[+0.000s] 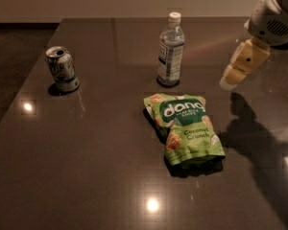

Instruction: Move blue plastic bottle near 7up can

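The blue plastic bottle [171, 50] stands upright at the back middle of the dark table, with a white cap and a white-and-dark-blue label. The 7up can [62, 68] stands at the left side of the table, far from the bottle. My gripper [241, 65] hangs in the air at the right, above the table and to the right of the bottle, apart from it. It holds nothing that I can see.
A green "dang" snack bag [186, 127] lies flat in front of the bottle, between it and the table's near edge. The table's left edge [19, 99] runs close behind the can. The arm's shadow falls on the right part of the table.
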Controlling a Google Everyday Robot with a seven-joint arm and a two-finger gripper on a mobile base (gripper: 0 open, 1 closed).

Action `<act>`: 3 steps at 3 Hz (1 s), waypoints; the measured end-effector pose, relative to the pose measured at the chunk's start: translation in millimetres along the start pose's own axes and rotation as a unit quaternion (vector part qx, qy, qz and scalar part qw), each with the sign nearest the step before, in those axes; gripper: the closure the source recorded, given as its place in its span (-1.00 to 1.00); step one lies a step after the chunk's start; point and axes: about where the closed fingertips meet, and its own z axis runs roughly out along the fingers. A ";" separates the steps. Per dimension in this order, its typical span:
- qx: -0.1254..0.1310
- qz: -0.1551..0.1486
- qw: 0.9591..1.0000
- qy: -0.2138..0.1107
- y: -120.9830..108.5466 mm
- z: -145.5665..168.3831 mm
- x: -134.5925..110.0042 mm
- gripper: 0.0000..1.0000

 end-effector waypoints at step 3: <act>0.025 0.075 0.993 -0.083 -52.3 55.1 -69.6 -1.00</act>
